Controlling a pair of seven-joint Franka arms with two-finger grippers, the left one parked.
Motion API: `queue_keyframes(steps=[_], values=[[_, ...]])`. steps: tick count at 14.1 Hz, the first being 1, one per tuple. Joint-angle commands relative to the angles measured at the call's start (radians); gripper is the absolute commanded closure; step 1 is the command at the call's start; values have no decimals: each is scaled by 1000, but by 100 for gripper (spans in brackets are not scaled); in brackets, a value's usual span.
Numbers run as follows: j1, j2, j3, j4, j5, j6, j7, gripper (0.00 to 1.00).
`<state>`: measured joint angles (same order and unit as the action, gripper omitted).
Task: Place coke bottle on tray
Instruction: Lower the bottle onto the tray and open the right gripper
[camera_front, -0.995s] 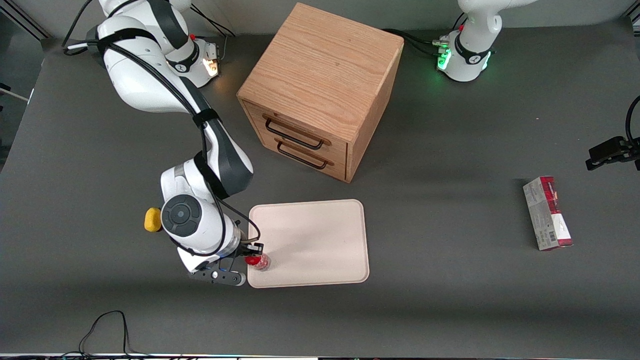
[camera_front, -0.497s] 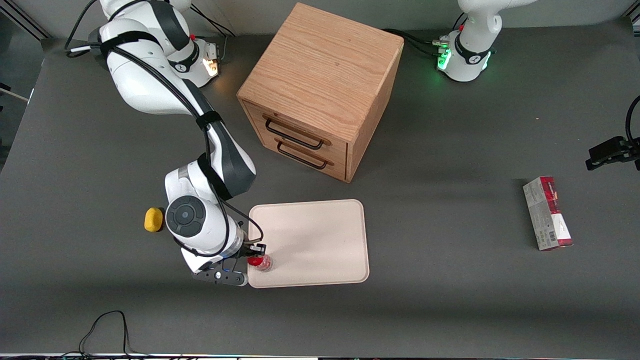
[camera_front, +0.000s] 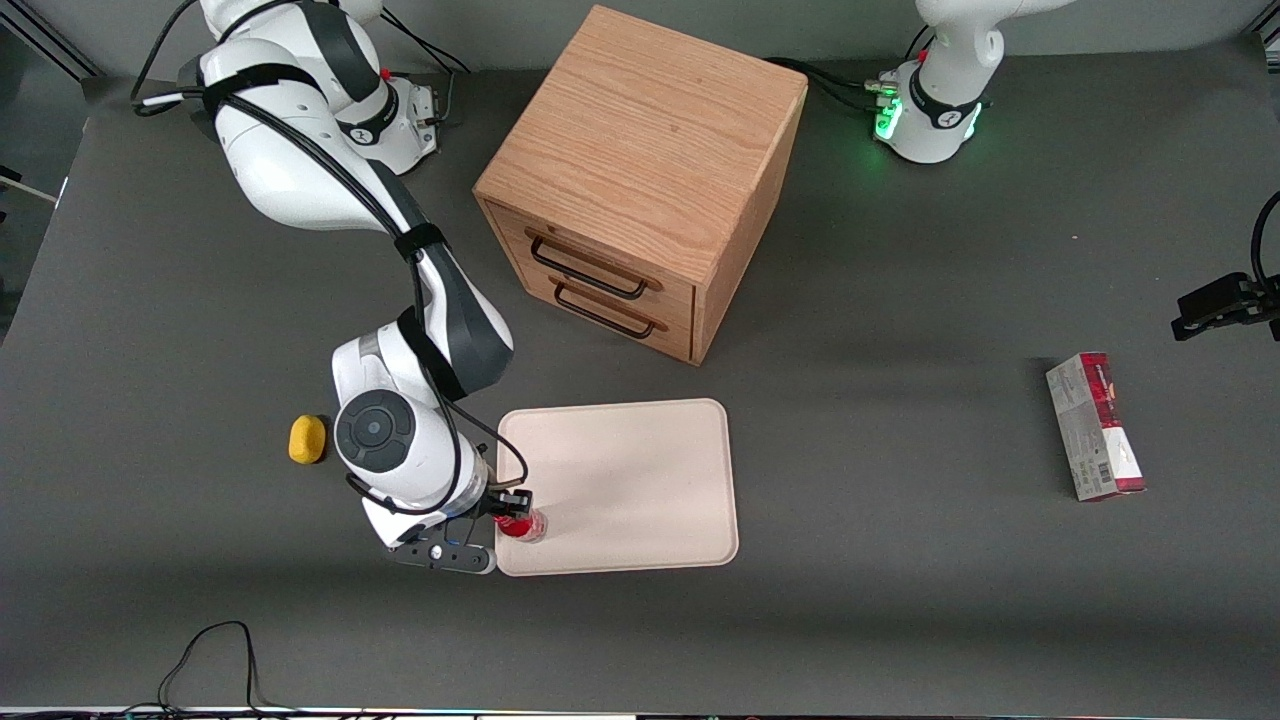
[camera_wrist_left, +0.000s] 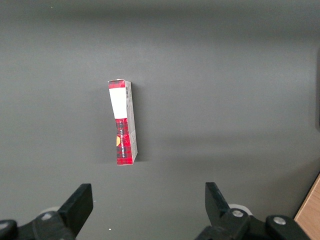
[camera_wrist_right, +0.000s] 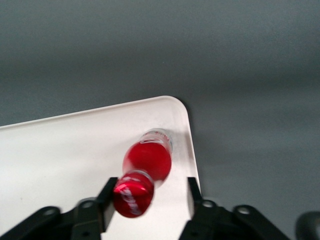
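A: Since the earlier frames we see the right arm's wrist shifted a bit toward the parked arm's end, uncovering the yellow object on the counter; the coke bottle has barely moved.

B: Agreed. Where do we log the bottle?

A: On the tray, in the corner nearest the front camera at the working arm's end. In the wrist view the coke bottle has its clear base down on the tray by the rounded corner, and it's upright.

B: Claw?

A: Claw is right at the bottle. Wrist view shows the claw spread, one finger touching the cap, the other clear of it. We call it parted, not clamping.

B: Others?

A: Wooden cabinet farther from the camera than the tray; carton box lying toward the parked arm's end.
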<state>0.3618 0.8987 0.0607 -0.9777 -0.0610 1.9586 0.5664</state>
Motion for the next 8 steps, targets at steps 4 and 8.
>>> queue_keyframes(steps=[4, 8], values=[[14, 14, -7, 34, -22, -3, 27, 0], [14, -10, -7, 34, -20, -13, 44, 0]])
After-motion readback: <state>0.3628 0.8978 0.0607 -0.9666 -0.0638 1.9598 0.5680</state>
